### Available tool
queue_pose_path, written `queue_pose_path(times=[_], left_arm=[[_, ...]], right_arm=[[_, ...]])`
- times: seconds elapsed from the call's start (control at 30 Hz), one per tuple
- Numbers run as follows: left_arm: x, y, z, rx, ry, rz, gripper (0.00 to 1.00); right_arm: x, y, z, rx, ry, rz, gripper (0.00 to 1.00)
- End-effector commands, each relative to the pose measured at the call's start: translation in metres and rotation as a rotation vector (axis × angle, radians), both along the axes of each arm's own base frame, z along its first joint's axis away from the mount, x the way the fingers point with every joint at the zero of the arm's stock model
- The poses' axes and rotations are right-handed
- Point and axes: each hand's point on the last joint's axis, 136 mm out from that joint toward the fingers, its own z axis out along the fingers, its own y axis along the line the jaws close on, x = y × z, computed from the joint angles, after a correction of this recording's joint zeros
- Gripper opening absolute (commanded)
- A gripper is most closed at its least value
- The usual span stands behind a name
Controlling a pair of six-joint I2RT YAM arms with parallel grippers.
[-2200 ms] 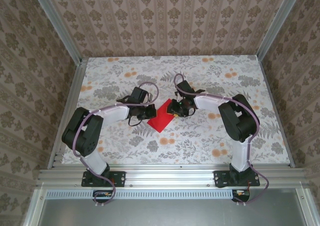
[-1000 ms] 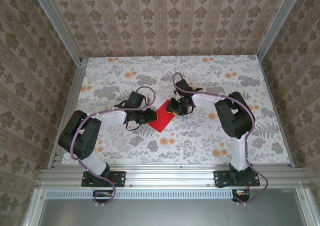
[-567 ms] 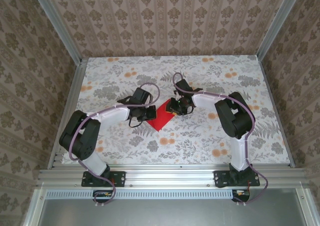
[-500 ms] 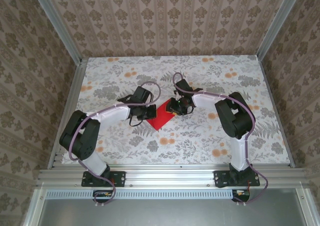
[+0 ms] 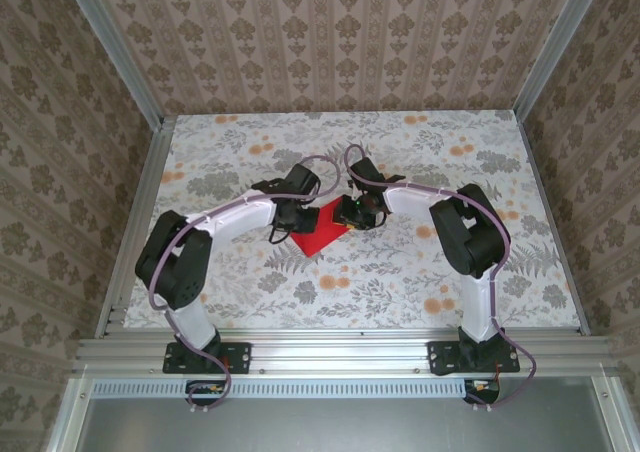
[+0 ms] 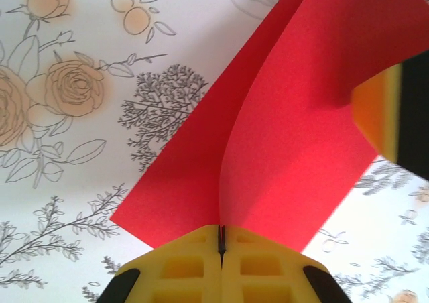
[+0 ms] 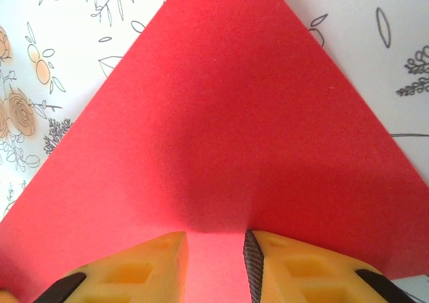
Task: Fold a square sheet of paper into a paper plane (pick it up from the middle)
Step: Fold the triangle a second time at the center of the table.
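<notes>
While both arms reach in to the middle of the desk, the square sheet of paper lies there as a red diamond in the top view, one corner toward 12 o'clock. The left end effector sits at the sheet's 9 o'clock edge and the right end effector at its 2 o'clock edge.

Left wrist view: the left end effector has its fingers together, clamped on the paper's edge at 6 o'clock of the frame. The pinched part rises as a curved flap off a flatter red part lying on the floral desk. A yellow finger of the right end effector shows at 3 o'clock, on or just over the red surface; contact can't be told.

Right wrist view: the right end effector has its fingers apart, with a clear gap between the yellow tips. Both tips are over the sheet, which spreads flat toward 12 o'clock and ends in a corner there. Whether the tips touch the paper can't be told.
</notes>
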Motion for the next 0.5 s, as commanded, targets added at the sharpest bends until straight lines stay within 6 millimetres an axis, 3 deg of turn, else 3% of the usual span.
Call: queue_pose_path(times=[0.0, 0.2, 0.47], left_arm=[[0.006, 0.007, -0.002, 0.142, -0.043, -0.006, 0.0], [0.01, 0.011, -0.002, 0.313, -0.096, -0.001, 0.0], [0.0, -0.016, -0.003, 0.185, -0.046, -0.033, 0.01]], right_arm=[[-0.002, -0.007, -0.016, -0.027, 0.035, -0.015, 0.32], [-0.006, -0.007, -0.019, 0.027, 0.056, -0.039, 0.32], [-0.006, -0.001, -0.015, 0.123, 0.07, -0.053, 0.32]])
